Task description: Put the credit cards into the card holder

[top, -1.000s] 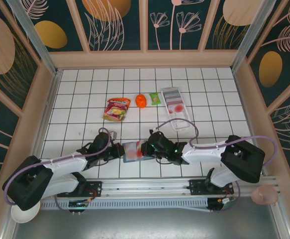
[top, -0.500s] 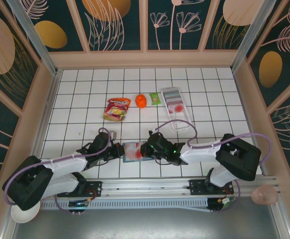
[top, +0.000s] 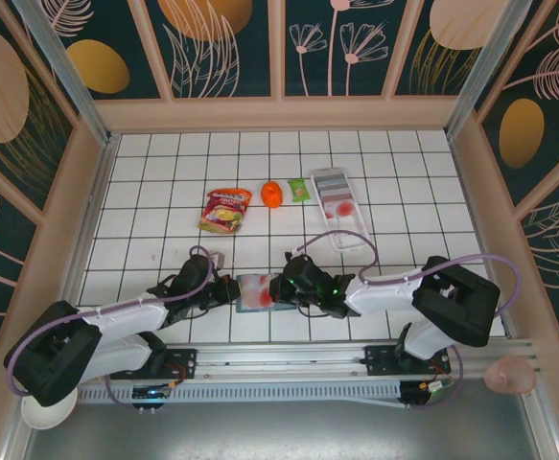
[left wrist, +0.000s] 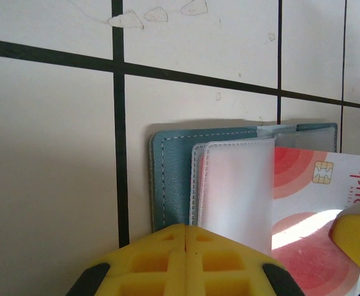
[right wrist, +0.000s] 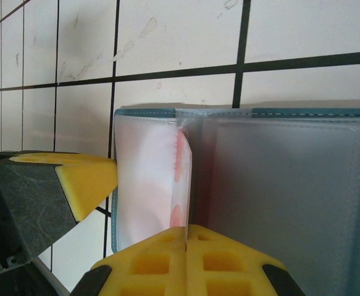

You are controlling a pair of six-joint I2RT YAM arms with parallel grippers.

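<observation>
The card holder (top: 250,286) lies open on the tiles between both grippers, teal with clear sleeves (left wrist: 173,172) (right wrist: 291,185). One of the credit cards (left wrist: 303,179), white with red-pink circles and a chip, sits partly inside a clear sleeve. My right gripper (top: 281,287) (right wrist: 186,233) is shut on that card's edge (right wrist: 183,166), which I see edge-on. My left gripper (top: 229,290) (left wrist: 186,235) is shut, its tips against the holder's left edge. One of its yellow fingers (right wrist: 87,176) touches the sleeve side.
A long white tray (top: 352,240) with more cards stands behind the right arm. A snack packet (top: 225,209), an orange thing (top: 271,195) and a small green packet (top: 300,190) lie farther back. Wooden walls ring the tiled floor.
The right gripper has edged a little to the left, toward the card holder, with the card. The left gripper has stayed in place.
</observation>
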